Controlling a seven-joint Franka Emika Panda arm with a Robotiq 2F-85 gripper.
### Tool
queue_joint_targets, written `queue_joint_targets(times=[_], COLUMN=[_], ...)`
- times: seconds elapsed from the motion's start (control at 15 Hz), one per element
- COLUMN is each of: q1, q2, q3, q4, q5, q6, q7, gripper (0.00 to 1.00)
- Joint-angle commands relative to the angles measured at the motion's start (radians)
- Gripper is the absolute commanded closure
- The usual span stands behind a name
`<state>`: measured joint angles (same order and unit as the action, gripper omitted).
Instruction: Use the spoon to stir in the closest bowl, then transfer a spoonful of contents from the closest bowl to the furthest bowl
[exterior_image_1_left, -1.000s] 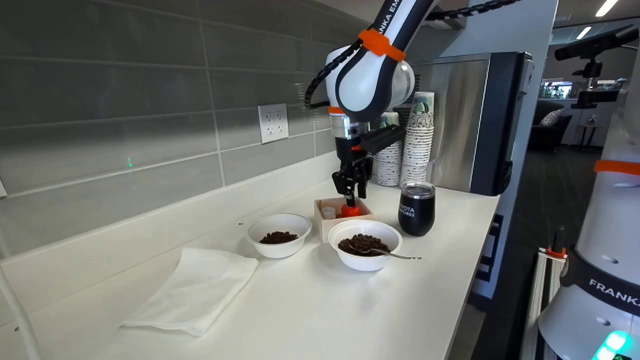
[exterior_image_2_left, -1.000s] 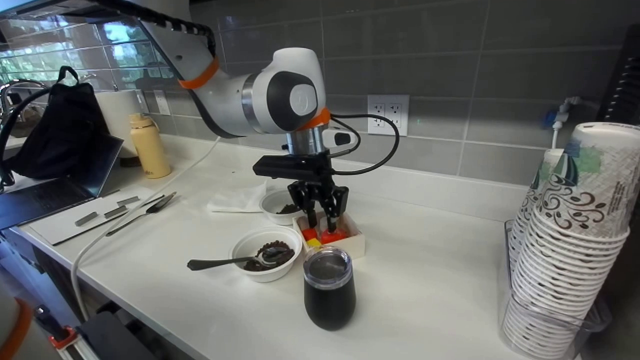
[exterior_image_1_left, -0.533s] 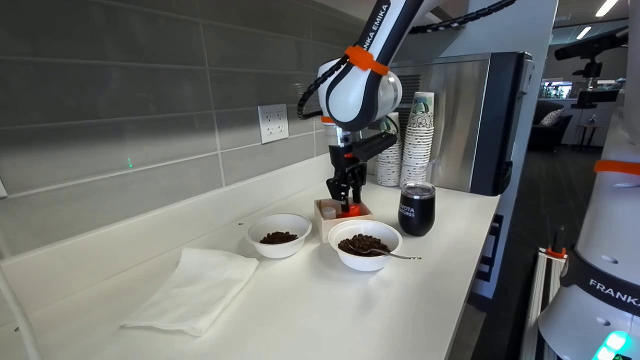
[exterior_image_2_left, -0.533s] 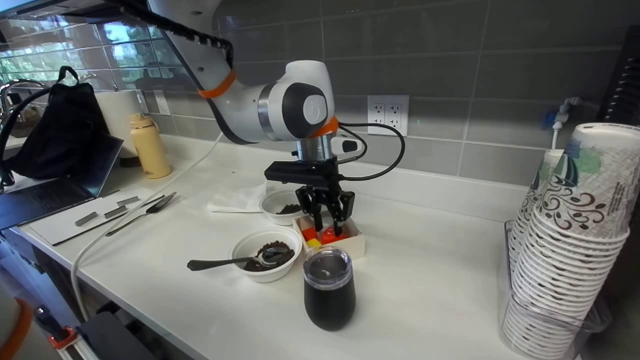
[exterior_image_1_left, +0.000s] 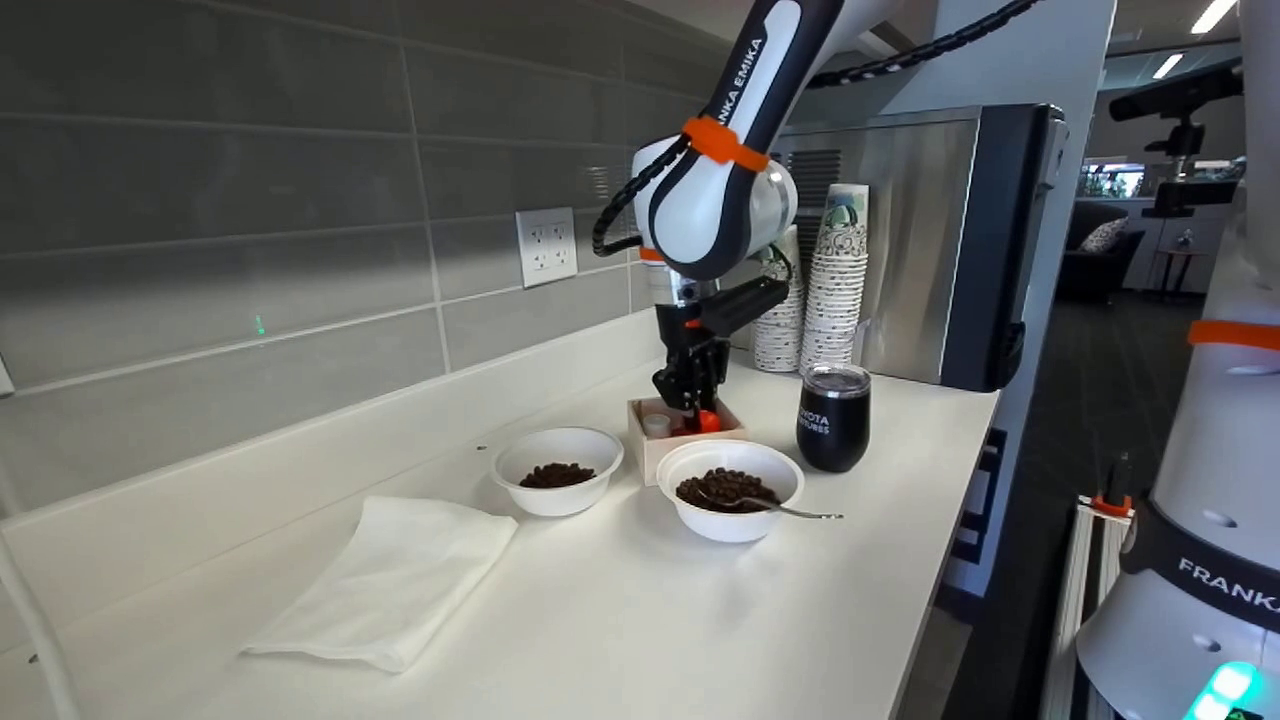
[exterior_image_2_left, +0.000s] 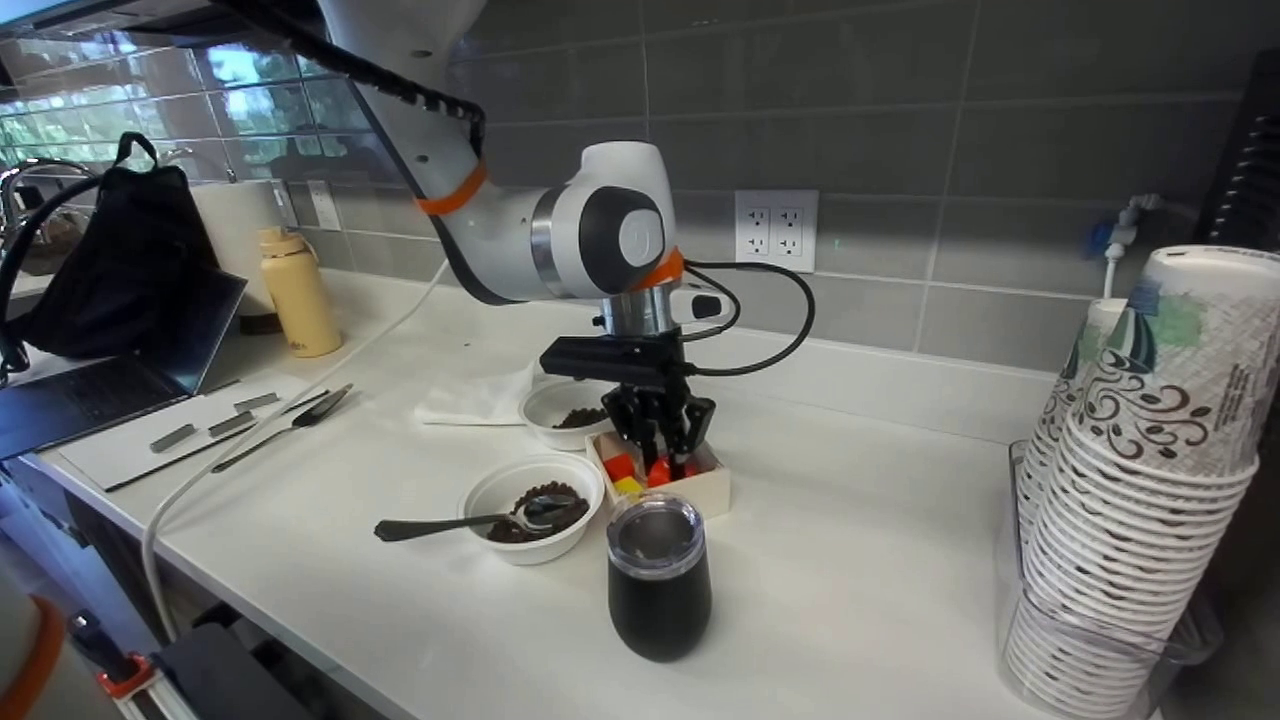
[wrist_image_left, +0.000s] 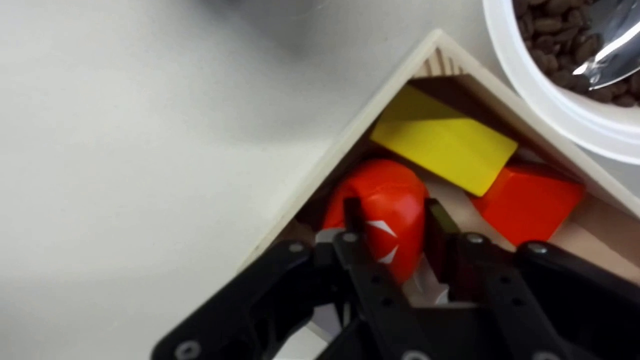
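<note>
The nearer white bowl (exterior_image_2_left: 480, 495) holds brown beans. A spoon (exterior_image_2_left: 440, 526) rests in it, handle over the rim. The farther white bowl (exterior_image_1_left: 515, 455) also holds brown beans. My gripper (wrist_image_left: 390, 220) is in a light wooden box (wrist_image_left: 345, 137) beside the bowls, away from the spoon. It also shows in both exterior views (exterior_image_1_left: 697, 415) (exterior_image_2_left: 665, 468). Its fingers are partly closed around a red rounded object (wrist_image_left: 392, 185) with white marks. The right finger meets its side; the left finger overlaps it, and some red shows outside that finger. The object sits low in the box.
A yellow block (wrist_image_left: 445, 140) and a red block (wrist_image_left: 527, 200) lie in the box. A black tumbler (exterior_image_2_left: 660, 590) stands close by. Stacked paper cups (exterior_image_2_left: 1130, 530), a white cloth (exterior_image_1_left: 400, 580) and loose cutlery (exterior_image_2_left: 290, 428) lie around the counter.
My gripper has shifted slightly and come lower into the box. Its fingers have drawn closer together around the red object. The bowls and spoon have not moved.
</note>
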<state>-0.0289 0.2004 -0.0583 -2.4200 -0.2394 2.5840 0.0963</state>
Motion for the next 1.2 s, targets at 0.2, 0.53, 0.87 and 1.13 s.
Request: queue_joint_targets(times=[0.2,0.53,0.87,1.13], q1=[0.048,0.083,0.115,0.177], q2=[-0.059,-0.179,-0.299,-0.315], q3=[-0.015,0.008,0.103,0.205], q4=[-0.027,-0.063,-0.104,-0.128], q5=[-0.075,-0.118,-0.073,0.011], q6=[-0.004,-0.059,-0.127,-0.136], q7=[0.073,0.147,0.158,0.121], gripper=[0.95,0.94,0.94,0.94])
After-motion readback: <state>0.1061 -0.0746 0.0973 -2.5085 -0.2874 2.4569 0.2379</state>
